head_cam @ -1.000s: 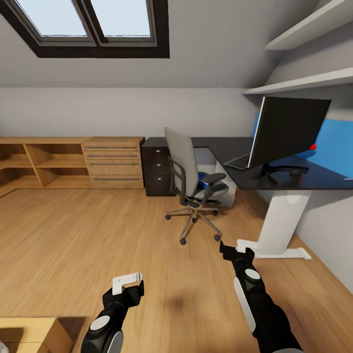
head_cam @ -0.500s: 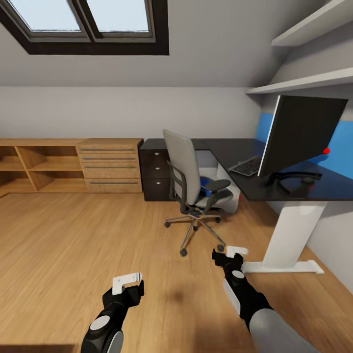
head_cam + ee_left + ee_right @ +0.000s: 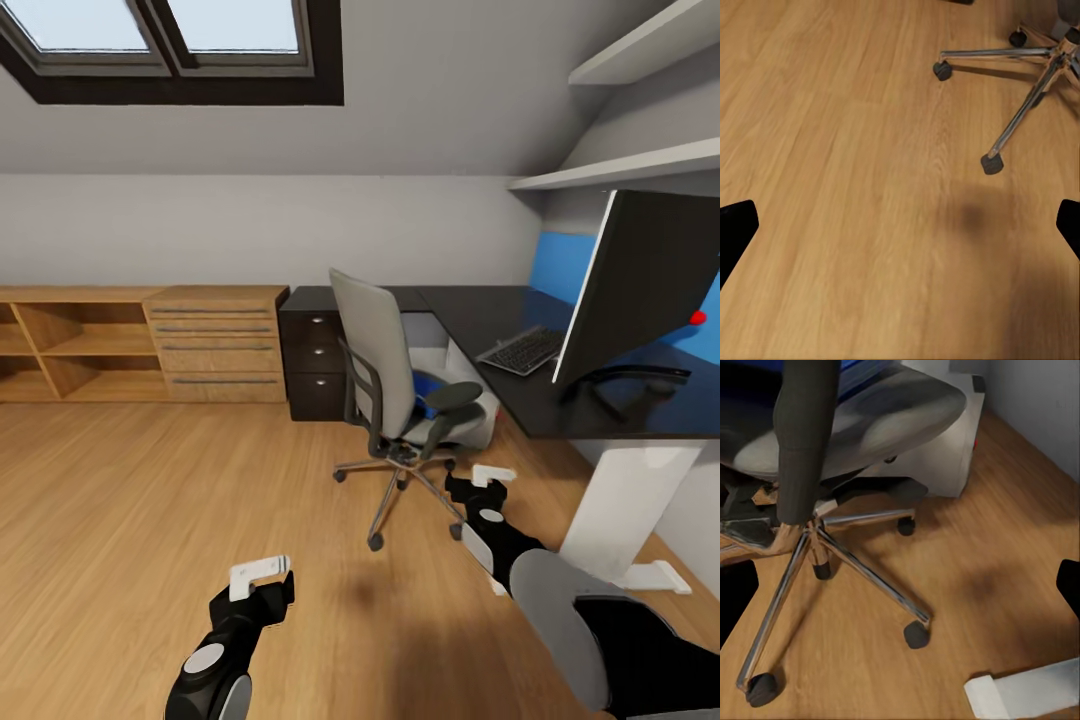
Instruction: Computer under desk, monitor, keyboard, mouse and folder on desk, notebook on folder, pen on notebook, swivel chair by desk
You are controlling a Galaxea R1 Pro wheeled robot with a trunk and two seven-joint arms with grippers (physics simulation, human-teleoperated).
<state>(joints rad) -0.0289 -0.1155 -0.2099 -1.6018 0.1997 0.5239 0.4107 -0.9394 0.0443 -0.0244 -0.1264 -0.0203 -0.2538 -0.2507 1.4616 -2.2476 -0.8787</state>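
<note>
The view has swung and closed in — the chair (image 3: 400, 385) now sits mid-frame, the folder (image 3: 428, 380) blue on its seat. The right gripper (image 3: 478, 488) has reached toward the chair's base, jaws wide; the left gripper (image 3: 262, 582) hangs low, jaws wide too. The folder pickup looks near.

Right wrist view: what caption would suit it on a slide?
Swivel chair on its chrome base, pale computer behind it on the wood floor.

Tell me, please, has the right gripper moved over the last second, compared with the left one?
Yes. The right gripper has swung up and forward toward the grey swivel chair's chrome base, while the left gripper holds its place.
</note>
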